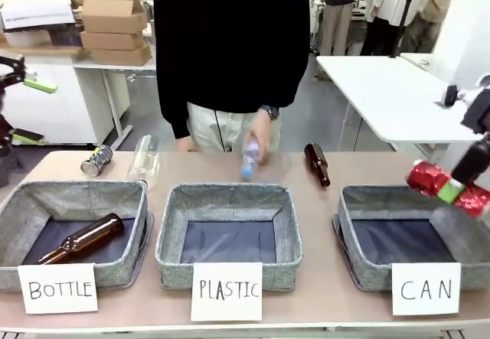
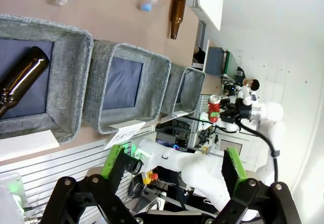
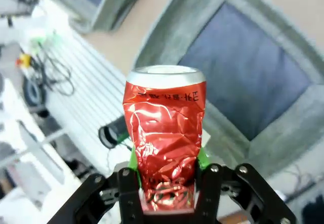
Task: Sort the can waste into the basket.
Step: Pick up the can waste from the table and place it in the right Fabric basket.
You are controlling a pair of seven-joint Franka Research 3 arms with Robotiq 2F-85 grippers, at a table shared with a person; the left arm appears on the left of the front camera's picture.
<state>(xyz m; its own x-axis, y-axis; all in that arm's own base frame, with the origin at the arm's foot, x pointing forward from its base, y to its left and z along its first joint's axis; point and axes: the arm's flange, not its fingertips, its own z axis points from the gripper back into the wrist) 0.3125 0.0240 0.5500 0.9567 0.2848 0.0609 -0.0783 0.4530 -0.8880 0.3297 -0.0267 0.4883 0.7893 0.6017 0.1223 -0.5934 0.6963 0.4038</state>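
Note:
My right gripper (image 1: 450,190) is shut on the crushed red can (image 1: 427,177), holding it in the air over the far right rim of the grey basket (image 1: 348,205) signed "CAN". In the right wrist view the red can (image 3: 164,133) stands upright between the green pads, with the basket's rim (image 3: 283,128) and dark lining below it. The dark crushed can (image 1: 97,160) lies on the table at the far left, behind the "BOTTLE" basket. My left gripper (image 2: 172,168) is open and holds nothing, high above the left end of the table.
A person stands at the far side, one hand on a plastic bottle (image 1: 250,160). A brown bottle (image 1: 317,163) and a clear bottle (image 1: 144,159) lie on the table. The "BOTTLE" basket (image 1: 19,201) holds a brown bottle; the "PLASTIC" basket (image 1: 176,201) stands in the middle.

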